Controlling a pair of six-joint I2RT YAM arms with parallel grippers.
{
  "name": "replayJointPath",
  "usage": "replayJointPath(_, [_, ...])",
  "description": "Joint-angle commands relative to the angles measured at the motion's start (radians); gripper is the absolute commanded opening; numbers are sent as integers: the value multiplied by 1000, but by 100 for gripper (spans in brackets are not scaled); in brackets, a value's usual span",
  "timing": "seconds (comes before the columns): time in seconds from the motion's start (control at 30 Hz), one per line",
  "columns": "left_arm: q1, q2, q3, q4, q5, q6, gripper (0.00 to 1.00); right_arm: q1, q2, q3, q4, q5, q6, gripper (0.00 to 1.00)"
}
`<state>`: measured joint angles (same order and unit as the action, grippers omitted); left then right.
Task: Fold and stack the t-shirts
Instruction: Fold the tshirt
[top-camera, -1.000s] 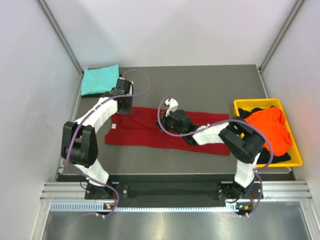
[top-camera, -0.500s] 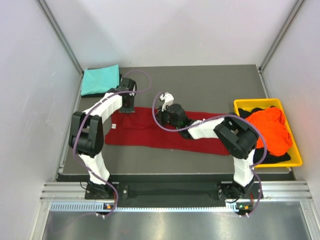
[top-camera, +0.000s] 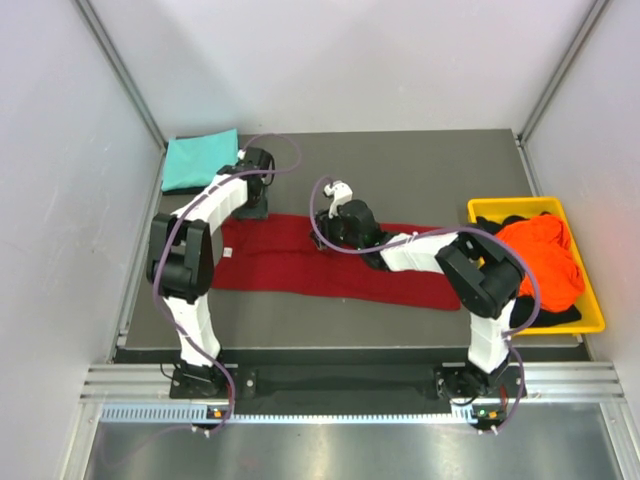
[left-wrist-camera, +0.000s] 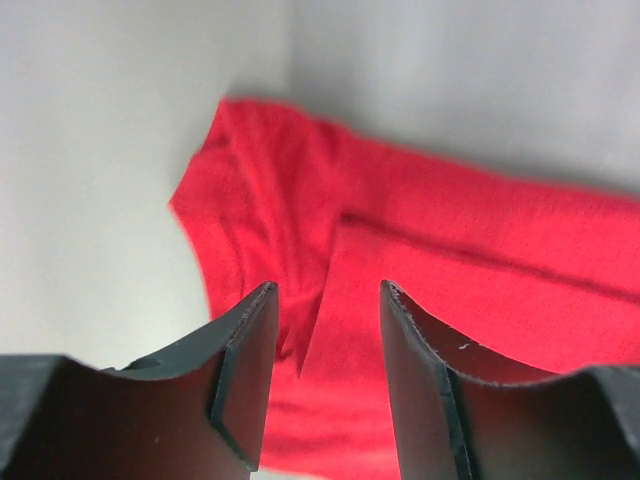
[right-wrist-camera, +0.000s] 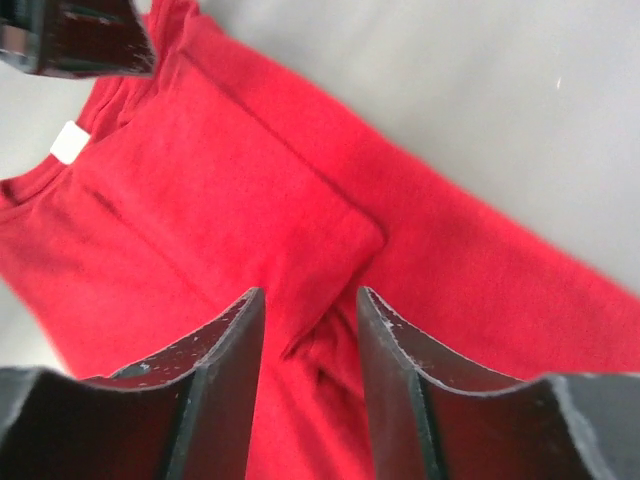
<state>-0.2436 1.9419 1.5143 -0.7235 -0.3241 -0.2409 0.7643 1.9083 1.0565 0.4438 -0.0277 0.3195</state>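
Note:
A dark red t-shirt lies as a long flat strip across the middle of the table. My left gripper hovers over its far left end near the collar. In the left wrist view the left gripper is open, with red cloth lying flat under the gap. My right gripper is over the strip's far edge near the middle. Seen from the right wrist, the right gripper is open above a folded-over flap. A folded teal t-shirt rests at the far left corner. An orange t-shirt and a black one fill the bin.
The yellow bin stands at the table's right edge. Grey table stretches behind the red strip to the back wall. White side walls close in on both sides. The left gripper's finger shows at the top left of the right wrist view.
Both grippers were shut and now stand open, with the red cloth lying loose under them. The left gripper is still near the table's far left.

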Motion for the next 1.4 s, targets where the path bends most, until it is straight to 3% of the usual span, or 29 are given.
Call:
replayJointPath(0.0, [4,-130,-37,-4,-15,6,50,-3,-101,-36,-22,-34,62,43])
replayJointPath(0.2, [21,-312,-227,97,188,-26,51,-3,-123,-79,-19,-107,112,41])
replayJointPath(0.37, [36,-348,-350,188,358,-95,53,-3,-95,-76,-5,-173,96,36])
replayJointPath(0.53, [36,-316,-387,217,339,-118,51,-3,-74,-73,1,-196,95,37])
replayJointPath(1.13, [41,-141,-307,203,201,-109,48,4,32,0,-19,-181,64,39])
replayJointPath(1.37, [41,-118,-295,202,184,-100,48,6,57,11,9,-204,62,35])
